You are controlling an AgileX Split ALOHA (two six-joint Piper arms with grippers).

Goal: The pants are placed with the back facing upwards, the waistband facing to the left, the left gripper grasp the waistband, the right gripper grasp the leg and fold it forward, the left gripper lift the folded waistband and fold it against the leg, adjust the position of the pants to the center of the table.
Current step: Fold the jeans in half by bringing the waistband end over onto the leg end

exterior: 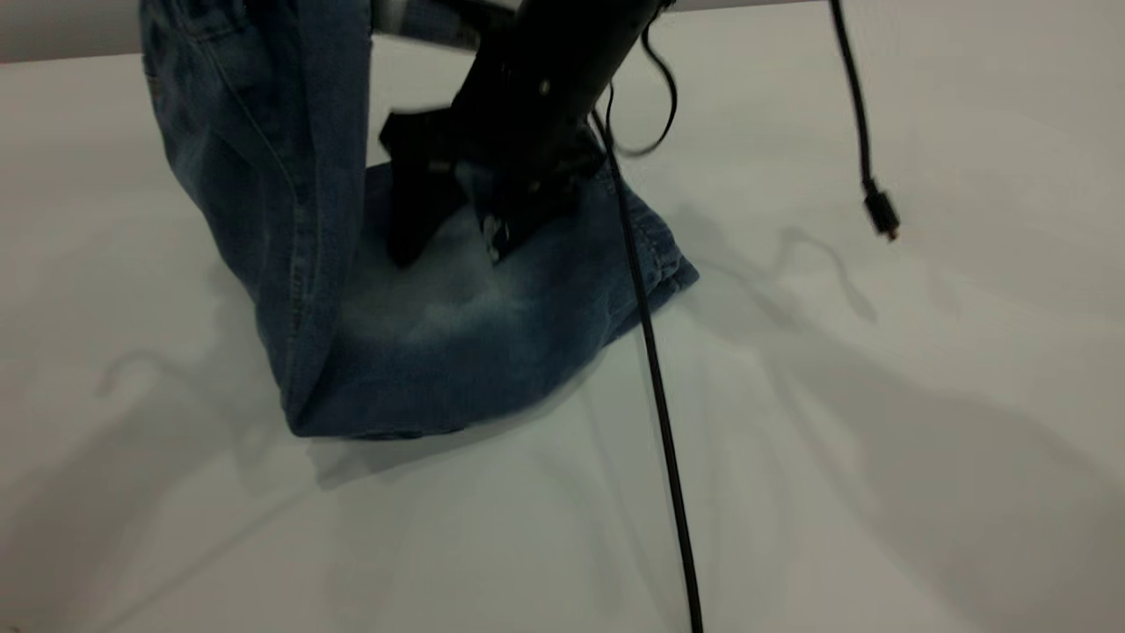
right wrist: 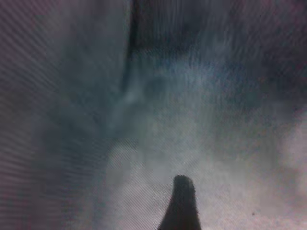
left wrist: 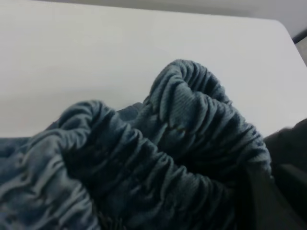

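At left I see the pants [exterior: 413, 325], blue denim, rising off the white table [exterior: 879, 440] with the gathered waistband [left wrist: 192, 124] bunched close in the left wrist view, though the left gripper itself stays out of sight and I cannot tell its state. At centre my right gripper [exterior: 448, 242] stands spread, fingertips down on the flat leg. A black cable [exterior: 659, 396] crosses the cloth.
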